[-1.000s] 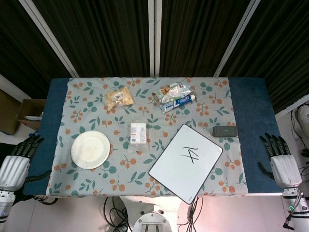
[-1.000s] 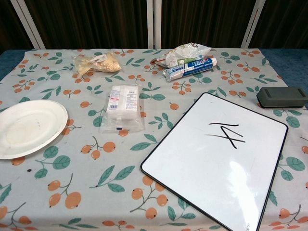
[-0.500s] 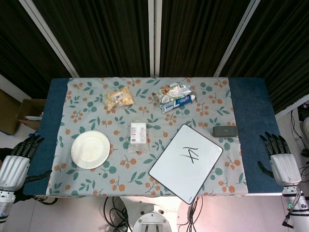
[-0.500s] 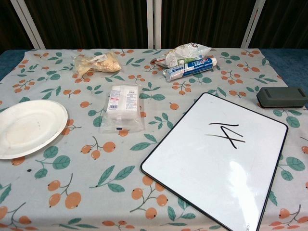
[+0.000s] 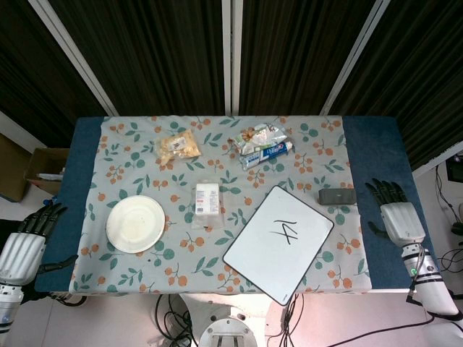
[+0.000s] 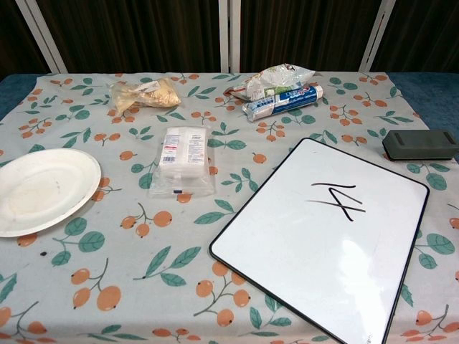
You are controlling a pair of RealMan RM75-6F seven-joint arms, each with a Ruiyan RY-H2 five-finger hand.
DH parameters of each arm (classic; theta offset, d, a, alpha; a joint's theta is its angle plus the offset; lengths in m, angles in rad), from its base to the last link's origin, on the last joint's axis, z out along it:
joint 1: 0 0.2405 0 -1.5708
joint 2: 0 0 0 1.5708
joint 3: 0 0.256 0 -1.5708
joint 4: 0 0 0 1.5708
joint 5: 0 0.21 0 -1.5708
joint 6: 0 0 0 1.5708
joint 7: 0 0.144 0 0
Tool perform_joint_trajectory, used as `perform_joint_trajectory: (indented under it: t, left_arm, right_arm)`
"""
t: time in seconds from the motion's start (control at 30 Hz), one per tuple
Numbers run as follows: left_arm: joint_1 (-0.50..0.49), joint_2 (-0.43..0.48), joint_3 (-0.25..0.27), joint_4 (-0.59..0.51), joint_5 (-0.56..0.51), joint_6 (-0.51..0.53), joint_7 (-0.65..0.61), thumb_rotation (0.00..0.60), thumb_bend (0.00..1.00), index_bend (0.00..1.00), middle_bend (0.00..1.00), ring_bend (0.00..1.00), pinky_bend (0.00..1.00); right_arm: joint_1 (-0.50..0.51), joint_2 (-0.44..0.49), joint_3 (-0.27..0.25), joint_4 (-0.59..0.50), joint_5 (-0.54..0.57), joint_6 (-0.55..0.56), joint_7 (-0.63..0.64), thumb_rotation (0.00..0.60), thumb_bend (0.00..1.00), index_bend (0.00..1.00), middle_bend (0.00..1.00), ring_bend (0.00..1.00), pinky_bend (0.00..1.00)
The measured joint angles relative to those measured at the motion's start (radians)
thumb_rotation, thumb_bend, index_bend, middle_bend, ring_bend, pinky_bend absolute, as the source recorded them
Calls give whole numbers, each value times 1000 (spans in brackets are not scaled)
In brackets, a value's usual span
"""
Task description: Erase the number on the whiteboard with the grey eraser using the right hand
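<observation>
**Reaching for the eraser risks a shove**

Hovering empty, fingers apart, the right hand sits near the grey eraser, which lies just beyond the whiteboard. A low sideways approach could push it onto the number.

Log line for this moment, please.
phase: reach | right hand: open, beside grey eraser, not touching | left hand: idle, open | whiteboard: number intact

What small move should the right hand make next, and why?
Probably carry the right hand in toward the grey eraser and get over it. The hand is open and holds nothing, out past the cloth on the blue table edge, while the eraser lies untouched beside the whiteboard, whose number remains unerased.
</observation>
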Motion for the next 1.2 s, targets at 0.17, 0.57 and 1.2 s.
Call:
perform_joint_trajectory:
  t: [0.17,0.57,1.2]
  left_arm:
    - [0,-2,0,1,-3,-5,3,465,61,100,90,79,184]
    - [-12,-5,3,0,0,-25,3,465,60,100,90,79,184]
    - [-25,-4,9,1,0,-47,-2,469,60,100,89,79,184]
  right_arm:
    - [95,-26,19,18,73,-180,-21,600,200,0,0,0,0]
    - [210,-160,23,181,131,-286,-73,600,212,0,117,0,43]
    - [231,-263,-3,315,94,-235,-14,600,264,292,276,205,324]
